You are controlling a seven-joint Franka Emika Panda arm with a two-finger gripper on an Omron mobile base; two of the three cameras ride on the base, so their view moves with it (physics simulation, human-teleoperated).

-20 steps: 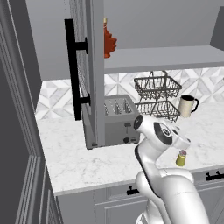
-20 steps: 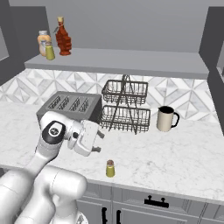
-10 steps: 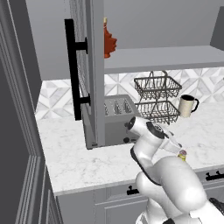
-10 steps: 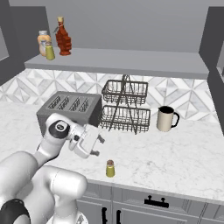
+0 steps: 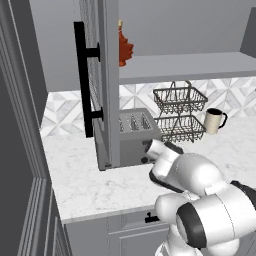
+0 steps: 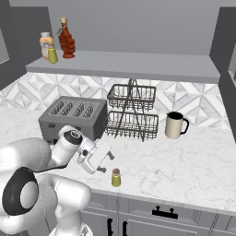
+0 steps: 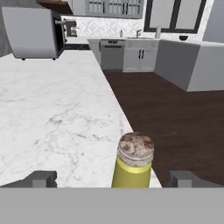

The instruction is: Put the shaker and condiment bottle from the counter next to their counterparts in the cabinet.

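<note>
One item left on the counter (image 6: pixel 193 170): the shaker (image 6: pixel 116 177), upright nr the front edge.

Left base view: arm bulk hides most of the work area. Cabinet (image 5: pixel 175 67) door swung open w/ its black bar handle (image 5: pixel 81 80) twd the camera; condiment bottle (image 5: pixel 125 49) peeks out red past the door edge, on the shelf. Toaster (image 5: pixel 136 131) sits below, wire basket rack (image 5: pixel 179 114) and cream mug (image 5: pixel 214 120) further right.

Right base view: gripper (image 6: pixel 105 162) low over the worktop, just beside the shaker on its left, not touching as far as I can tell. On the shelf, the red bottle stands just beside a yellow-green shaker (image 6: pixel 53 54) and an orange jar (image 6: pixel 45 44), so the bottle half looks done. Shaker half is the step in hand, at the approach stage.

Hand view: shaker sits right of centre btwn the two finger tips (image 7: pixel 41 178), jaws spread wide, nothing held, clear gap each side. Yellow body, speckled cap, close to the counter lip w/ dark floor beyond.

Next, imo: ease fwd a little so the pads flank the body below the cap, then close gently. Small, light, nr the edge, so a nudge could tip it off. Then lift to the shelf by the yellow-green one.
</note>
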